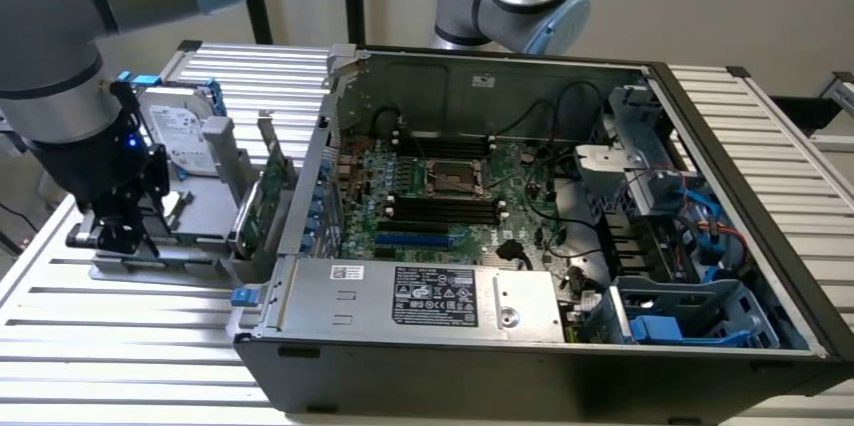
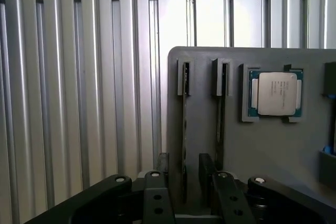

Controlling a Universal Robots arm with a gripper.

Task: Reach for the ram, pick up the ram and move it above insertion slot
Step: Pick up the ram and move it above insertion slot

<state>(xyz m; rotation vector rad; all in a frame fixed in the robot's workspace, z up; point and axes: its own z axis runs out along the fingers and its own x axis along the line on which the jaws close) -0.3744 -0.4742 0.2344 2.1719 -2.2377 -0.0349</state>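
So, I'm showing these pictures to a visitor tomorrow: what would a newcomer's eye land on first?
First comes the open computer case in the middle of the exterior view, with its green motherboard bare. At that view's left the gripper hangs low over a grey holder. In the wrist view its open jaws stand either side of the ram, which sits on edge in the holder beside a square processor chip.

Table (image 2: pixel 79 103): ribbed metal, gleaming beside claw (image 2: pixel 185 174).
Tray (image 2: pixel 294 150): grey plastic, looking matt beneath claw.
Processor lid (image 2: pixel 276 94): smooth metal, shining dully.
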